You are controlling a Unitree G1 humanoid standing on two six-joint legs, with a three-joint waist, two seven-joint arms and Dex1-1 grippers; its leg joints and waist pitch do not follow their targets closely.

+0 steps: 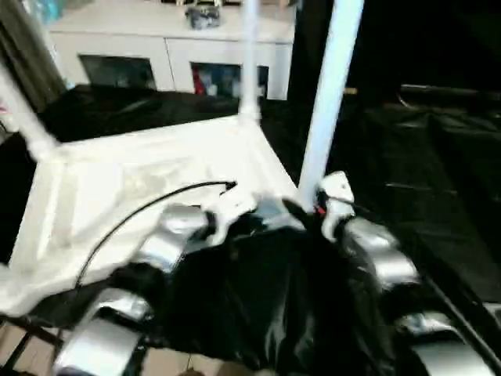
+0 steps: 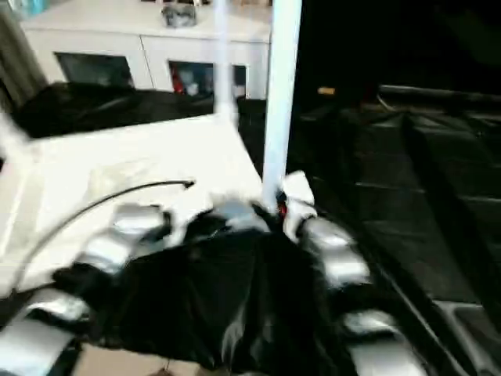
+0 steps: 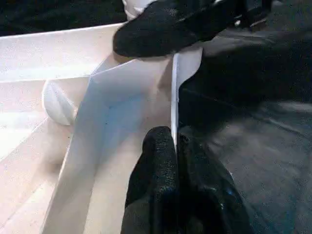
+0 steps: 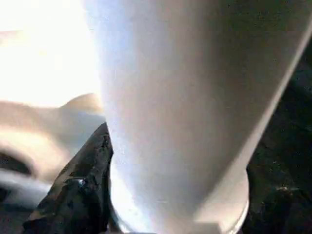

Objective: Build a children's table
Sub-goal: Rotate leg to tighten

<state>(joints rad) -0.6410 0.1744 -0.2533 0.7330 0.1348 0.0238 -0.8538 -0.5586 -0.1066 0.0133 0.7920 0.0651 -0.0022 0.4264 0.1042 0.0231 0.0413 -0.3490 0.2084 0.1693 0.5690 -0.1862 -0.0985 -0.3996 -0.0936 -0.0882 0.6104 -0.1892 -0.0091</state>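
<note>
1. The tabletop (image 1: 149,180) is laid underside up on black sheeting (image 1: 438,157).
2. Its rim is pinched by the left gripper (image 3: 174,146).
3. A leg (image 1: 325,94) is clasped at its base by the right gripper (image 1: 317,207).

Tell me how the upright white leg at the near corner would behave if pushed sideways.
The leg looks like a rigid plastic tube, so it probably won't bend. It's tall and slim over its corner of the tabletop, so it may lean or wobble if loosely seated. Its smooth surface could slip in the right claw.
</note>
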